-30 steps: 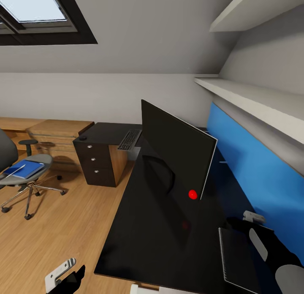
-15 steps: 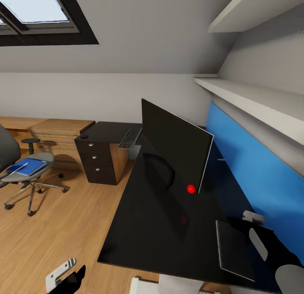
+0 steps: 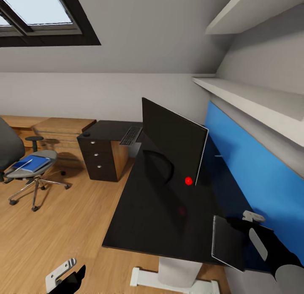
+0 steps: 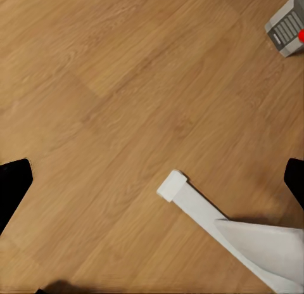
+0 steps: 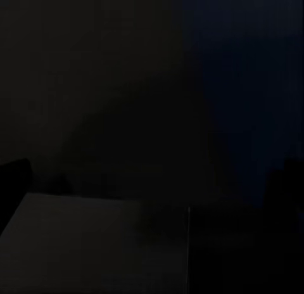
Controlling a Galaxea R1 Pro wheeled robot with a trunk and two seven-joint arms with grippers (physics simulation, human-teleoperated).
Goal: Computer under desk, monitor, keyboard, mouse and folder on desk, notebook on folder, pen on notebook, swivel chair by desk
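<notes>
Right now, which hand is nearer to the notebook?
The right hand. It sits at the notebook, right against its far edge at the desk corner. The left hand hangs low over the wooden floor, well off to the desk's other side.

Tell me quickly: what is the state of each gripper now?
Left gripper: open, holding nothing.
Right gripper: open, holding nothing.
</notes>
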